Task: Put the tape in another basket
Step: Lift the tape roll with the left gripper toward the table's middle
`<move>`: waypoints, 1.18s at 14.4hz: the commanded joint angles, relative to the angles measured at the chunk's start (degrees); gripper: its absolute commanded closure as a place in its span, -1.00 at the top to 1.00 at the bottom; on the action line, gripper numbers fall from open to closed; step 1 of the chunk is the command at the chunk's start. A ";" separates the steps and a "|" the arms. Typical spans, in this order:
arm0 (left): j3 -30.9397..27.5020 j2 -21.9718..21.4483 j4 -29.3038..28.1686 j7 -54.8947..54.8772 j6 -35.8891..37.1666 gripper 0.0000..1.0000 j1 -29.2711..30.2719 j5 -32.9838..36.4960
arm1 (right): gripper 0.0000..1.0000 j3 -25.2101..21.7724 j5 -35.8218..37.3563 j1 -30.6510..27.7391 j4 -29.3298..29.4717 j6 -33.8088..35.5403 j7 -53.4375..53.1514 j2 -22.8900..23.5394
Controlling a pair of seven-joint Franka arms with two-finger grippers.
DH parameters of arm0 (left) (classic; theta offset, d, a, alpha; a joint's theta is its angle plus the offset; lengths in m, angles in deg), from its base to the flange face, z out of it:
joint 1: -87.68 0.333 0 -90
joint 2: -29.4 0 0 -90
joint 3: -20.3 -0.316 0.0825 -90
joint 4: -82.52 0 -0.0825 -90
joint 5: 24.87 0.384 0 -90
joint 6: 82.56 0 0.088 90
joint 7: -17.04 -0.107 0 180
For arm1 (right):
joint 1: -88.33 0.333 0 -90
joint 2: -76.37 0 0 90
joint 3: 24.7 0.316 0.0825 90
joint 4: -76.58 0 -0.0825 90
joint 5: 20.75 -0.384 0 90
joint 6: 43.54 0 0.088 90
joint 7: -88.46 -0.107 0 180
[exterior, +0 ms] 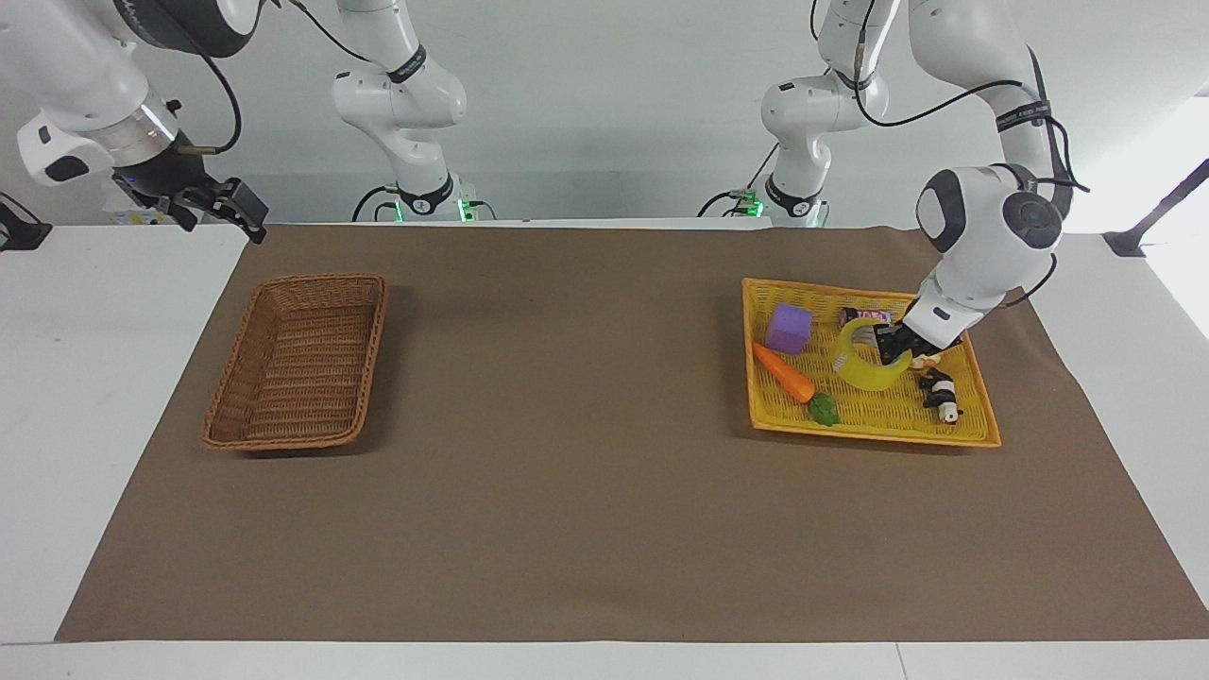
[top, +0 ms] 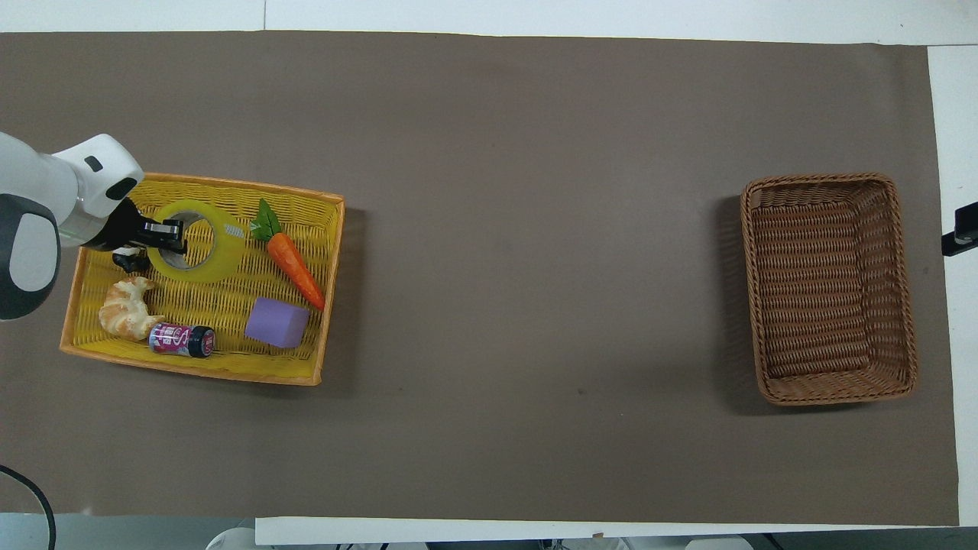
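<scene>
The left gripper [exterior: 886,346] is closed on the tape [exterior: 864,355], pinching one side of the ring, with one finger inside the hole and one outside. The tape hangs tilted just above the yellow basket [exterior: 973,430], near its middle, at the left arm's end of the brown mat [exterior: 586,529].

The tape is a hard, stiff ring, so I think it will not squash. It looks light. Its side is smooth and may be slippery, so a pinch through the wall of the ring is a good place to hold it.

In the yellow basket I count one carrot [exterior: 785,372], one purple block [exterior: 789,329], one small can [top: 182,339], one croissant [top: 126,308] and one small black-and-white toy [exterior: 941,394], maybe a panda.

One brown basket [exterior: 300,359] sits at the right arm's end of the mat, with nothing in it.

The right gripper [exterior: 219,206] waits with its fingers wide apart, holding nothing, over the table edge near the brown basket.
</scene>
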 commanded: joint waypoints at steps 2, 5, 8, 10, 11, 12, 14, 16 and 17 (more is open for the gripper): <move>-0.26 3.20 5.25 9.87 0.33 -1.00 -9.09 -7.06 | 1.00 0.06 0.39 -0.01 -1.61 -0.21 0.98 -1.42; -0.26 3.28 7.88 18.82 -0.21 -1.00 -18.58 -10.23 | 1.00 0.06 0.39 -0.01 -1.61 -0.21 0.98 -1.42; -0.26 4.33 9.91 28.85 -4.58 -1.00 -26.42 -10.23 | 1.00 0.06 0.39 -0.01 -1.61 -0.21 1.07 -1.42; -0.18 4.69 11.49 33.51 -7.75 -1.00 -30.03 -10.32 | 1.00 0.06 0.39 -0.01 -1.61 -0.21 0.98 -1.42; -0.17 5.73 12.98 34.75 -8.72 -1.00 -31.60 -10.32 | 1.00 0.06 0.39 -0.01 -1.61 -0.21 0.98 -1.42; -0.17 6.09 14.56 35.63 -8.39 -1.00 -32.84 -10.32 | 1.00 0.06 0.39 -0.01 -1.61 -0.56 0.81 -1.42; 0.00 5.75 16.14 37.65 -7.77 -1.00 -34.60 -11.28 | 1.00 0.06 0.39 -0.45 -1.43 -0.65 1.25 -1.33; -0.09 5.13 19.04 39.15 -4.54 -1.00 -36.10 -12.43 | 1.00 0.50 0.39 0.25 -1.44 1.36 1.60 -1.68; -0.09 5.22 20.10 39.16 -3.12 -1.00 -36.19 -12.43 | 1.00 1.37 0.22 0.17 -1.35 1.98 1.95 -1.94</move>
